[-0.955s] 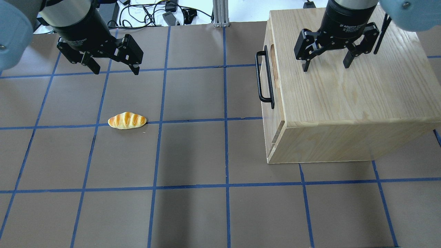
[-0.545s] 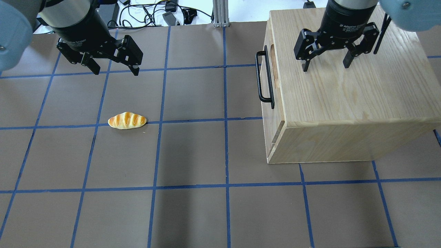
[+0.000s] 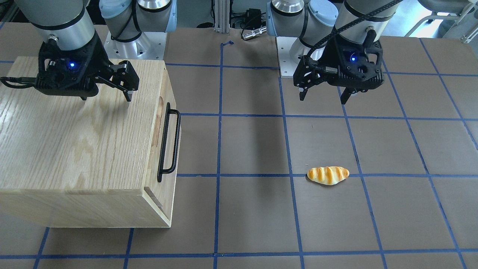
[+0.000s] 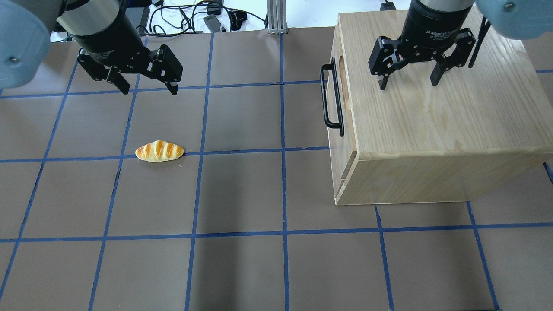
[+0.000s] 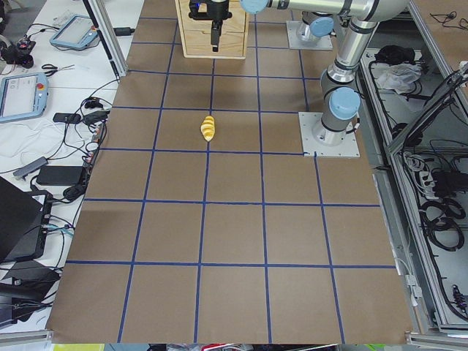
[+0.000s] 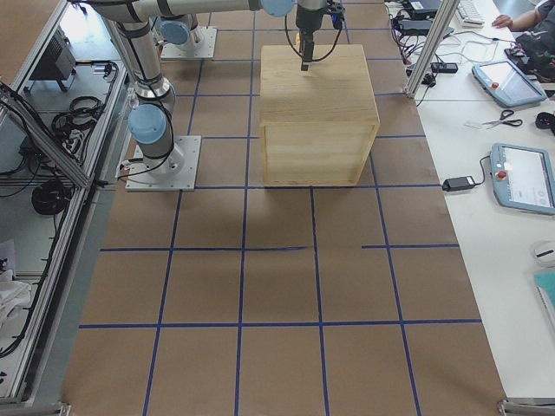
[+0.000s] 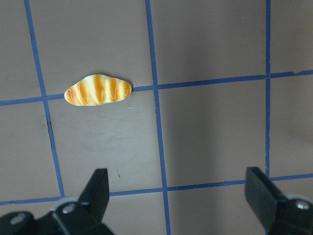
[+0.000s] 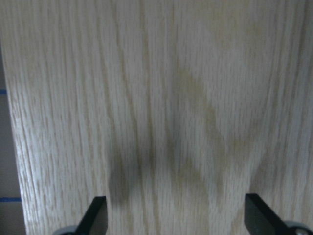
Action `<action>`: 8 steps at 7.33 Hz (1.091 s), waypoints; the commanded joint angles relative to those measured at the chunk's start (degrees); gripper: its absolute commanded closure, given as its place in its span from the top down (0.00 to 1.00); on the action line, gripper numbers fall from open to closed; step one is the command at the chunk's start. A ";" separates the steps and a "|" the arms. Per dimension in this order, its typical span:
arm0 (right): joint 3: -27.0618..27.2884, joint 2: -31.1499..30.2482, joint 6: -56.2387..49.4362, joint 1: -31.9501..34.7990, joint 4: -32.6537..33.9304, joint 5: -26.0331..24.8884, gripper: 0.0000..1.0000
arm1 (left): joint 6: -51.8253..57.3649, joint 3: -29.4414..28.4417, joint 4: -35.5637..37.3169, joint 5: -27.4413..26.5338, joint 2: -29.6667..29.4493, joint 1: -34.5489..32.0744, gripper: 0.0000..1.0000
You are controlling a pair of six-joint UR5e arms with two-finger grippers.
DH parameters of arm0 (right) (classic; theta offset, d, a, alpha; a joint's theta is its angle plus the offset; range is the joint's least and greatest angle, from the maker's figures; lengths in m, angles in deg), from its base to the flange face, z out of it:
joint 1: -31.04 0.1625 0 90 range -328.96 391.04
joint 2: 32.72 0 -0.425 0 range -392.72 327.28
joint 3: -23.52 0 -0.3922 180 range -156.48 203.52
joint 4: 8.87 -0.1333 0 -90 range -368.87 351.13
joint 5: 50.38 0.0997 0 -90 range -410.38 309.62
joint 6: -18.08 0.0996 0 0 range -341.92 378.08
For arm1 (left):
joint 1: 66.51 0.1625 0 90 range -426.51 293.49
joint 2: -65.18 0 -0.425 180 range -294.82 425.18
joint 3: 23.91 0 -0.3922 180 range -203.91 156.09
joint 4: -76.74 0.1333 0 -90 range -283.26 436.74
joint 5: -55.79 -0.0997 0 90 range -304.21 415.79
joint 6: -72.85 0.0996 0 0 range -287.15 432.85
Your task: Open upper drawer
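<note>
The upper drawer (image 4: 348,129) sits shut in the oak cabinet (image 4: 432,129), its front facing the table's middle. Its black bar handle (image 4: 332,97) and oval slot (image 4: 343,73) show; in the front-facing view the handle (image 3: 168,144) is on the left. My right gripper (image 4: 408,84) is open and empty above the cabinet top, behind the drawer front; its wrist view shows oak grain (image 8: 176,122) and a strip of mat at the left edge. My left gripper (image 4: 150,90) is open and empty over the mat, far from the handle.
A toy bread roll (image 4: 159,151) lies on the brown mat below the left gripper, also in the left wrist view (image 7: 98,90). A handle-less lower panel (image 4: 339,172) sits under the drawer. Cables and a metal post (image 4: 274,17) lie past the far edge.
My left gripper has barely moved, still open. The right gripper, the drawer and the bread roll have not moved.
</note>
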 commanded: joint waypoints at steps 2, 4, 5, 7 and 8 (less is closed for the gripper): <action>0.00 0.00 0.05 0.00 0.00 0.00 1.00 | -0.01 -0.01 0.19 -0.09 0.26 -0.02 1.00; 0.00 0.00 0.05 0.00 0.00 0.00 1.00 | -0.44 -0.27 1.41 0.70 -2.01 -0.02 1.00; 0.00 0.00 0.05 0.00 0.00 0.00 1.00 | -4.62 -0.62 4.11 2.18 -3.77 -0.20 1.00; 0.00 0.00 -0.04 0.00 0.00 0.00 1.00 | -13.51 -0.36 11.41 10.09 -7.89 -3.25 1.00; 0.09 0.00 0.05 0.00 0.00 0.00 1.00 | -17.63 -0.45 14.48 10.98 -10.52 -6.41 1.00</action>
